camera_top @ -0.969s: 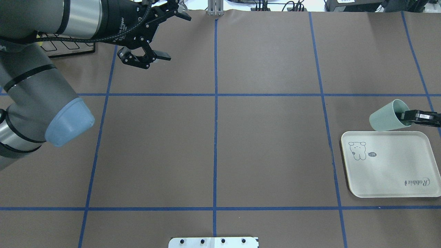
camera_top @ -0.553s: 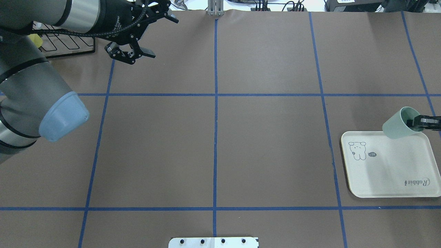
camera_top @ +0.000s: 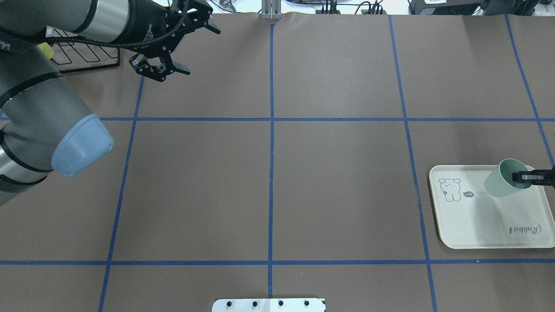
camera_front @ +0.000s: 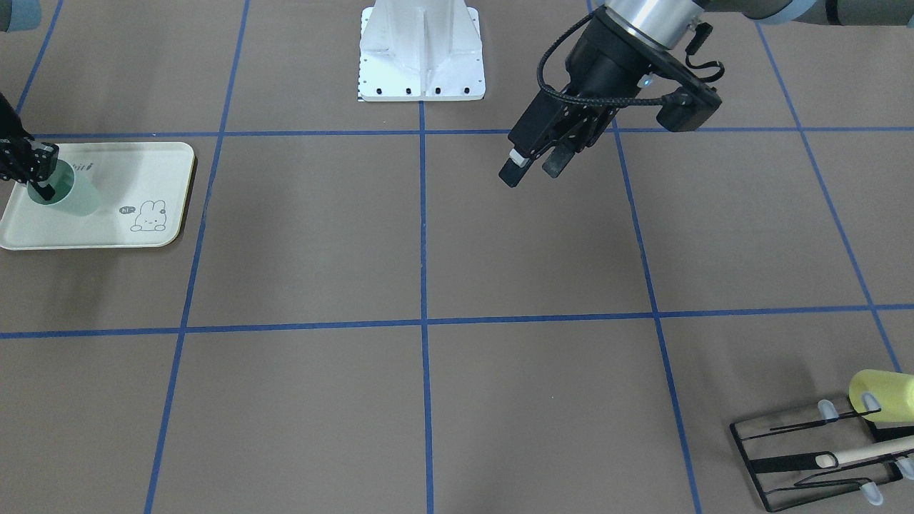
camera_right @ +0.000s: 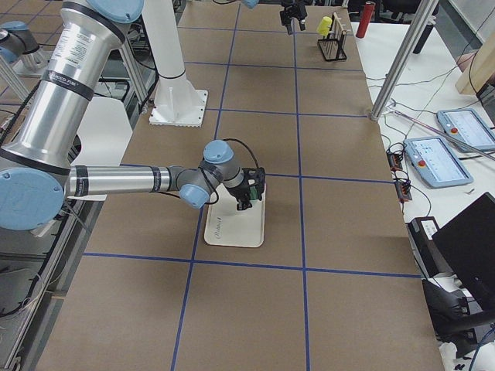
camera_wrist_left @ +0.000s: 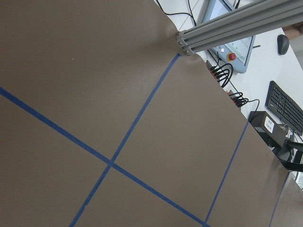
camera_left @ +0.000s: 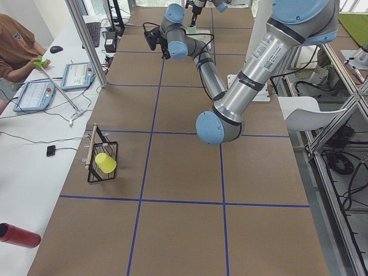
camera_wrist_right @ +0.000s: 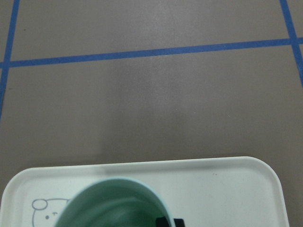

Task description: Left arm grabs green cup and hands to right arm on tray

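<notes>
The pale mint-green cup (camera_top: 501, 182) hangs tilted over the far right part of the cream Rabbit tray (camera_top: 477, 225). My right gripper (camera_top: 518, 177) is shut on the cup's rim, one finger inside the cup. I cannot tell whether the cup's base touches the tray. The front-facing view shows the cup (camera_front: 71, 196), the right gripper (camera_front: 39, 187) and the tray (camera_front: 146, 160). The right wrist view shows the cup's mouth (camera_wrist_right: 113, 203) over the tray (camera_wrist_right: 227, 179). My left gripper (camera_top: 162, 70) is open and empty, raised at the far left; it also shows in the front-facing view (camera_front: 532, 170).
A black wire rack (camera_front: 807, 457) with a pale yellow cup (camera_front: 882, 391) stands at the table's far left corner, just behind my left gripper, and shows in the overhead view (camera_top: 82, 56). The robot's white base plate (camera_front: 420, 50) is at the near middle edge.
My right gripper has carried the green cup from beyond the tray's far edge to over the tray and lower. My left gripper has drawn back left toward the rack, still open.
</notes>
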Action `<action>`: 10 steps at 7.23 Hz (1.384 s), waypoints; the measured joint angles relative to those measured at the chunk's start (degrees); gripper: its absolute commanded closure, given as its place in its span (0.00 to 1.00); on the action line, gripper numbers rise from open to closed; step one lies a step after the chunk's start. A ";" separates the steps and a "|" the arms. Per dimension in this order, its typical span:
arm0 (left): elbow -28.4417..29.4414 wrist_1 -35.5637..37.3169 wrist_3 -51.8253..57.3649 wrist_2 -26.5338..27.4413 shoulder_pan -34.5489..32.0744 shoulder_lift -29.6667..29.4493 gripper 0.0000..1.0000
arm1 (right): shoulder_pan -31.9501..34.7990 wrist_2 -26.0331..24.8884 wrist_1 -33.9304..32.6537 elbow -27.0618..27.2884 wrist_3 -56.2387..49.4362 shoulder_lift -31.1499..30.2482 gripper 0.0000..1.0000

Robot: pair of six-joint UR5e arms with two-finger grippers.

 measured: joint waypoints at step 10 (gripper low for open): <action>0.13 -0.08 0.02 -0.02 0.08 -0.27 0.00 | -3.97 -1.56 5.96 -1.80 0.00 -1.74 0.00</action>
